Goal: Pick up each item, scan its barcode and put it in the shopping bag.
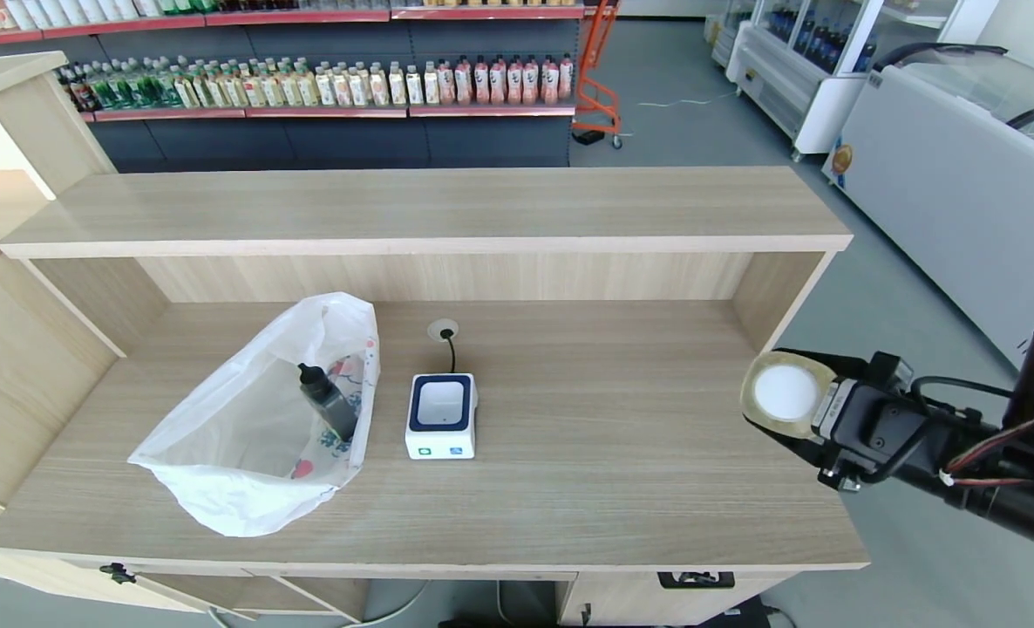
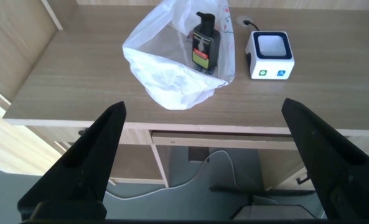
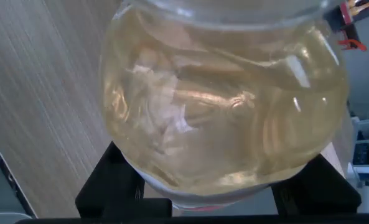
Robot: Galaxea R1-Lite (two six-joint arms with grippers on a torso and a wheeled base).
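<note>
My right gripper [image 1: 818,410] is shut on a round clear jar [image 1: 785,394] of pale yellow contents, held roughly upright at the counter's right end with its white end toward the head camera. In the right wrist view the jar [image 3: 224,99] sits between the two dark fingers [image 3: 112,186]. A white barcode scanner [image 1: 441,414] stands mid-counter, well left of the jar. The white shopping bag [image 1: 247,436] lies open at the left with a dark pump bottle [image 1: 329,403] inside. My left gripper [image 2: 203,162] hangs open and empty above the counter's front edge, facing the bag [image 2: 165,74], bottle [image 2: 205,45] and scanner [image 2: 270,53].
The wooden counter [image 1: 622,453] has a raised top shelf [image 1: 421,209] at the back and side walls at both ends. The scanner's cable runs into a hole [image 1: 443,330] behind it. White freezers [image 1: 962,157] stand to the right, and drink shelves [image 1: 325,83] line the far wall.
</note>
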